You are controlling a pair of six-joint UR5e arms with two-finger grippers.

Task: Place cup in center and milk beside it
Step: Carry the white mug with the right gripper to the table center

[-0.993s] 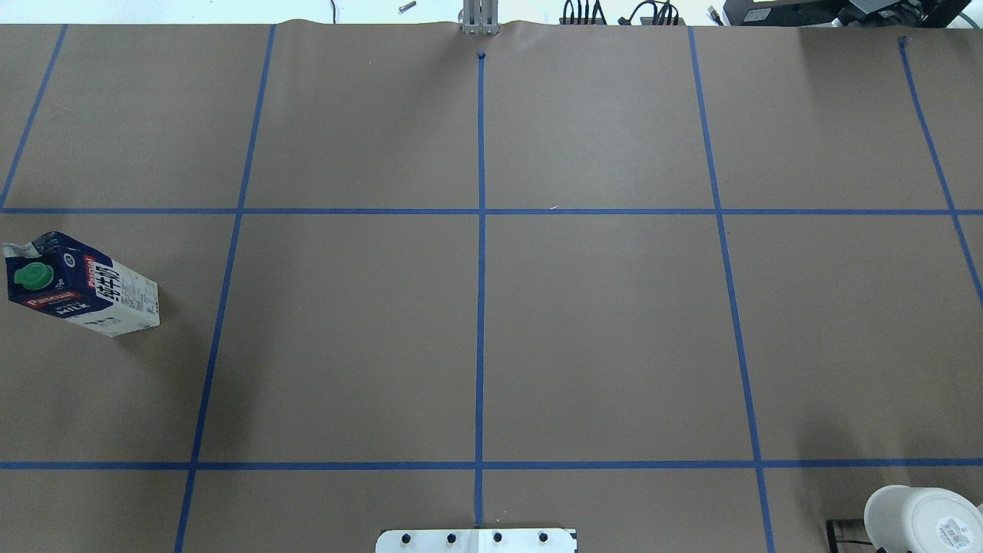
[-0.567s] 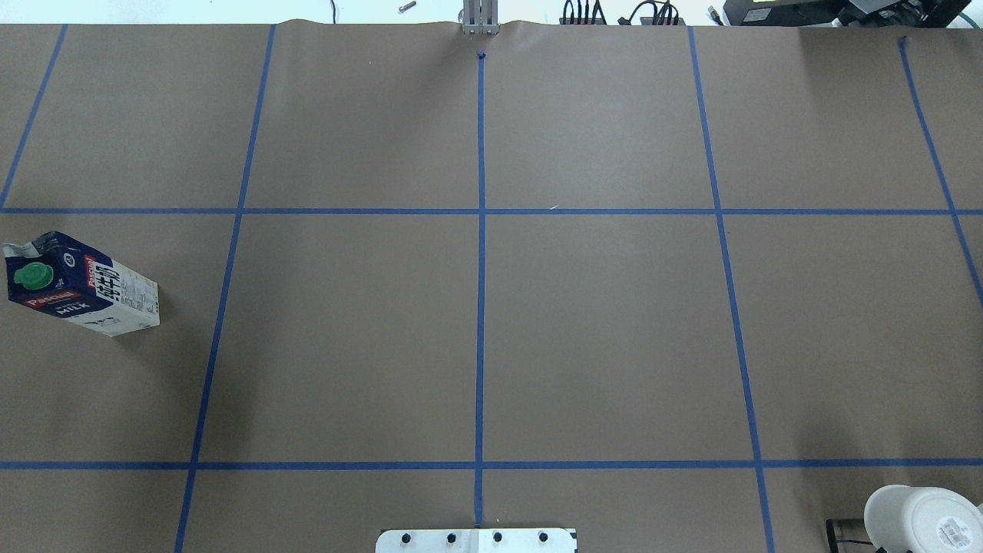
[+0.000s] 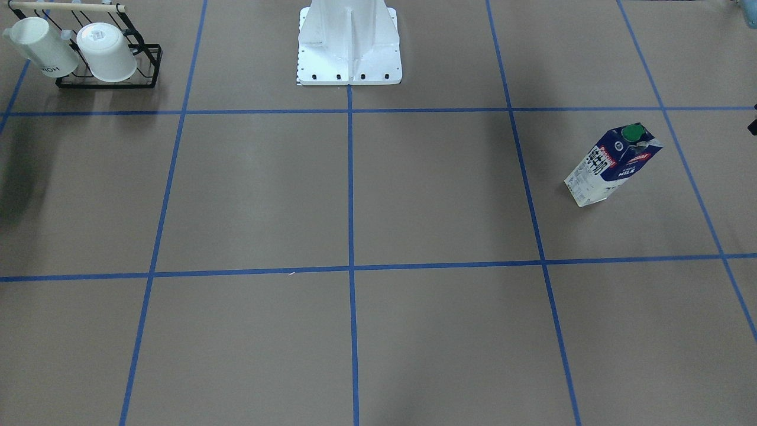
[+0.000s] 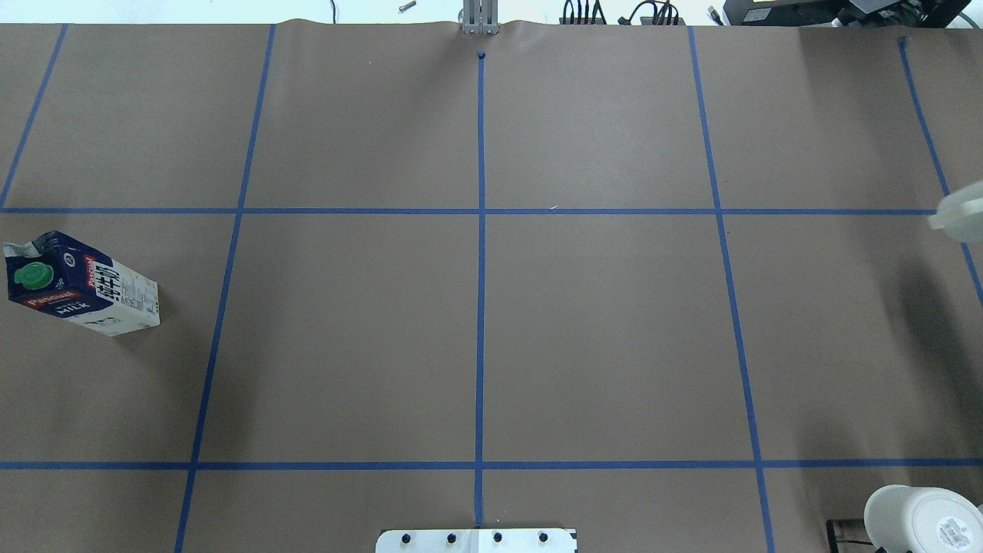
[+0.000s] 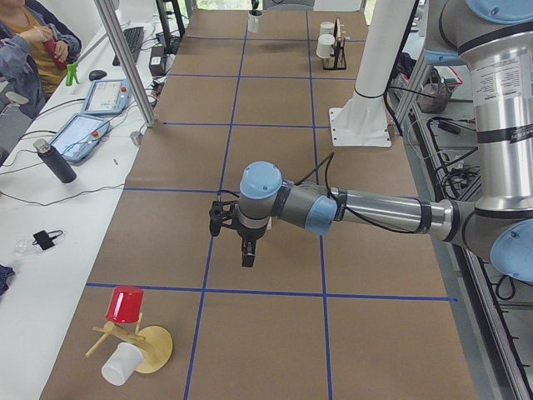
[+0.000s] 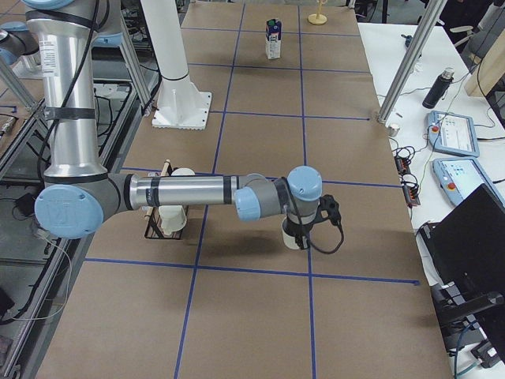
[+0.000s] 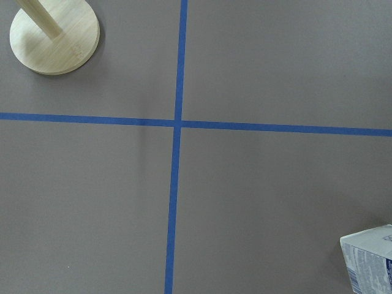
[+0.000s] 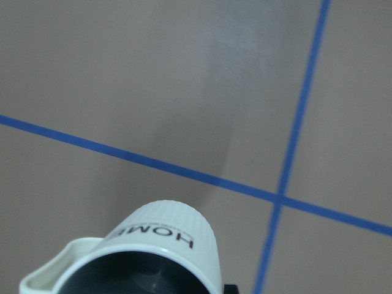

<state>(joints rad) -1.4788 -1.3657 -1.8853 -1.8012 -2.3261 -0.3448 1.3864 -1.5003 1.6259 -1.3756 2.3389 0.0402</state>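
Observation:
The milk [image 4: 81, 286], a navy and white carton with a green cap, stands at the table's left edge; it also shows in the front view [image 3: 612, 165] and far off in the right side view [image 6: 273, 38]. The cup [image 8: 162, 245], white with dark "HOME" lettering and a dark inside, fills the bottom of the right wrist view. My right gripper [image 6: 304, 230] holds it [image 6: 293, 237] over the table's right part; its edge shows in the overhead view [image 4: 960, 216]. My left gripper [image 5: 247, 254] hangs over the table near the milk's corner [image 7: 370, 260]; it is open.
A black wire rack [image 3: 109, 77] near the robot's right side holds a lettered mug [image 3: 41, 44] and a plain one [image 3: 106, 50]. A wooden stand [image 5: 154, 348] with a red and a white cup stands beyond the milk. The robot base [image 3: 349, 41] stands at the table's near edge.
In the overhead view a white cup edge has come in at the right edge, level with the far tape line. The milk and the rack mug have not moved.

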